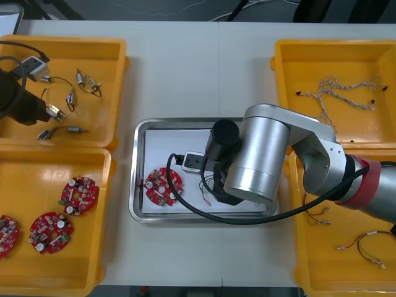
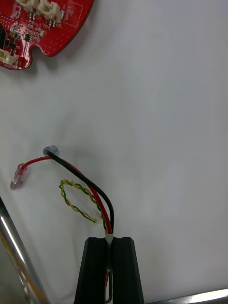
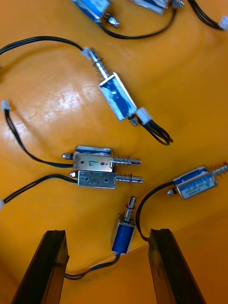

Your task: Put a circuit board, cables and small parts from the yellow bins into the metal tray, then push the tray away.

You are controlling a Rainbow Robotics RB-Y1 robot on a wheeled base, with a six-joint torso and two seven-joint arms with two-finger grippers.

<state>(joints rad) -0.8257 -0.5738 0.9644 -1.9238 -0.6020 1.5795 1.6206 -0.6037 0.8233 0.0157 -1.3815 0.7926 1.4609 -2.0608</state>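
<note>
My right gripper (image 2: pixel 110 247) is over the tray (image 1: pixel 137 185) at the middle of the front view. Its jaws are almost closed, pinching the cable (image 2: pixel 90 187) by its middle. Part of the cable runs out ahead of my fingers and lies on the tray's white floor, red and black wires curving away with a twisted yellow loop beside them. A board (image 1: pixel 163 185) lies in the left part of the tray, apart from the cable's far end. My left gripper (image 3: pixel 107 235) hangs over the upper left bin (image 1: pixel 93 49), jaws wide apart and holding nothing. One small part (image 3: pixel 124 232) lies on the bin floor between my fingers, its body clear of both, and more parts (image 3: pixel 102 171) lie just beyond it
</note>
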